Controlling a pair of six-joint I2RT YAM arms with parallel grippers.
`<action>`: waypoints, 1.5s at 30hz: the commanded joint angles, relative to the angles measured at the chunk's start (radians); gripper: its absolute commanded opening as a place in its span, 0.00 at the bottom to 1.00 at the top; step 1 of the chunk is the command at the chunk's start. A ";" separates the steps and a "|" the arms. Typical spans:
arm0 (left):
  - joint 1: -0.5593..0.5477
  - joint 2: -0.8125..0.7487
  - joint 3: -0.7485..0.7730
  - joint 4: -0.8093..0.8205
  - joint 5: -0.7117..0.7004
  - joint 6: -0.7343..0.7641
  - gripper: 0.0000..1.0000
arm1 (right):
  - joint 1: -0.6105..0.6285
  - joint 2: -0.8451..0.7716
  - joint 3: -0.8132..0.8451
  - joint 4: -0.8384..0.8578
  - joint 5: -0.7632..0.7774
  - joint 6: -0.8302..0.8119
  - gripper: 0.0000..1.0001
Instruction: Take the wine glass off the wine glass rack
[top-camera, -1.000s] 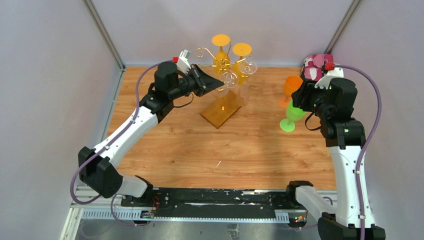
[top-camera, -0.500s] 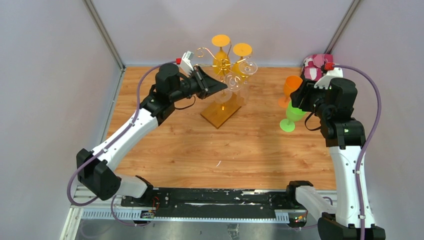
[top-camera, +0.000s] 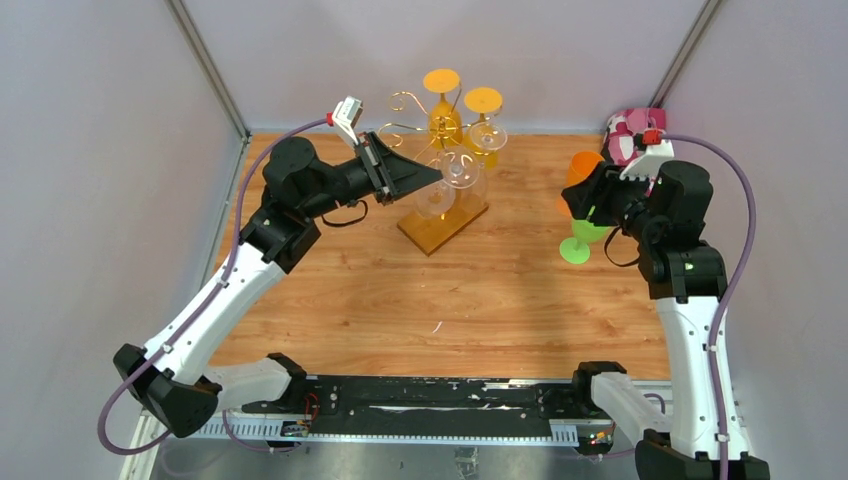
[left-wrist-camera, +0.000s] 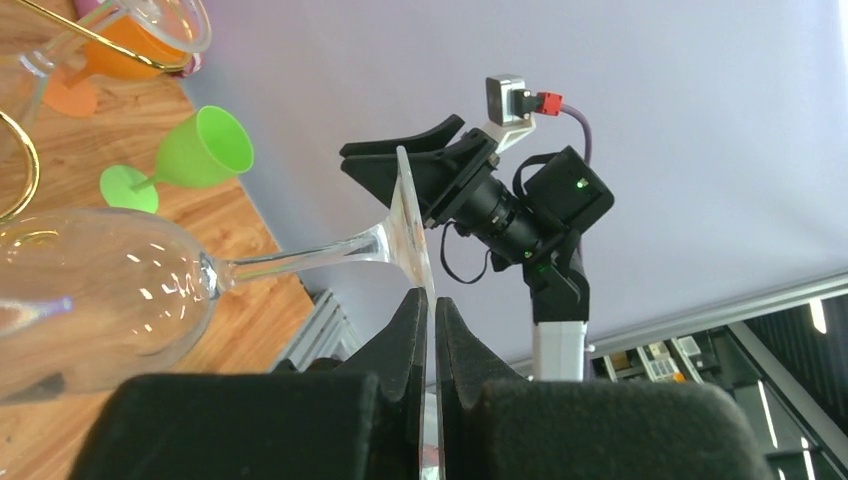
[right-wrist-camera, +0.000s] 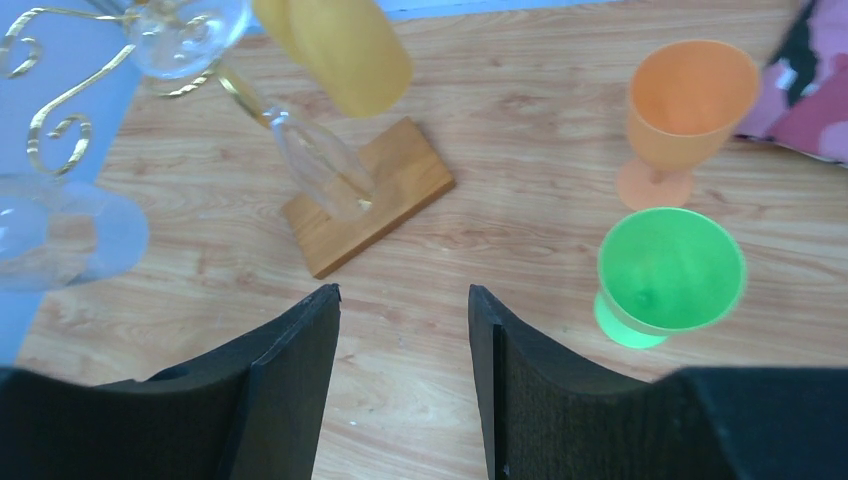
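The wine glass rack (top-camera: 412, 108) is gold wire with curled arms on an amber wooden base (top-camera: 443, 226); its base also shows in the right wrist view (right-wrist-camera: 400, 170). My left gripper (top-camera: 430, 174) is shut on the foot of a clear wine glass (top-camera: 438, 198), which lies tilted beside the wire arms, over the base. In the left wrist view the gripper (left-wrist-camera: 432, 312) pinches the foot edge-on, with the bowl (left-wrist-camera: 90, 300) to the left. My right gripper (top-camera: 576, 200) is open and empty, and shows over bare wood in its wrist view (right-wrist-camera: 403, 300).
Two yellow glasses (top-camera: 443, 118) and another clear glass (top-camera: 490, 135) hang on the rack. An orange glass (top-camera: 583, 168) and a green glass (top-camera: 580, 236) stand under the right gripper. A pink cloth (top-camera: 630, 135) lies at the back right corner. Grey walls enclose the table.
The left arm has swung its elbow out to the left and raised the clear glass beside the rack's arms. The right gripper has shifted slightly left.
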 joint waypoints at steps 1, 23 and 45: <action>-0.007 -0.033 0.049 0.068 0.028 -0.008 0.00 | -0.011 -0.030 -0.050 0.087 -0.174 0.059 0.55; -0.076 -0.074 0.137 0.095 0.058 -0.048 0.00 | 0.045 0.060 -0.572 1.694 -0.751 1.100 0.63; -0.165 -0.137 0.171 0.124 0.047 -0.035 0.00 | 0.384 0.351 -0.517 2.190 -0.594 1.277 0.57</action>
